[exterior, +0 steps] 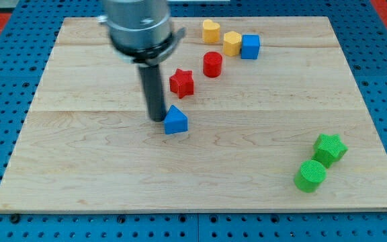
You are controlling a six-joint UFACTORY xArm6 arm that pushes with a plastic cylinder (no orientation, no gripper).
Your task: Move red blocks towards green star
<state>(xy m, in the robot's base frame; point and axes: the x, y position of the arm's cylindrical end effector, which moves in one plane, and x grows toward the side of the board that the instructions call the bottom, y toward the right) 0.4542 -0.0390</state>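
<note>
A red star [181, 83] lies a little above the board's middle. A red cylinder [212, 64] stands up and to the right of it. The green star [330, 148] lies near the board's lower right. My tip [157, 119] rests on the board just left of a blue triangular block [175, 121], touching or nearly touching it. The tip is below and left of the red star, with a gap between them. The rod rises to the arm's grey body at the view's top.
A green cylinder [310, 176] sits just below and left of the green star. A yellow heart [211, 31], a yellow hexagonal block [232, 44] and a blue cube [250, 47] stand in a row near the top. The wooden board [79, 168] lies on a blue pegboard.
</note>
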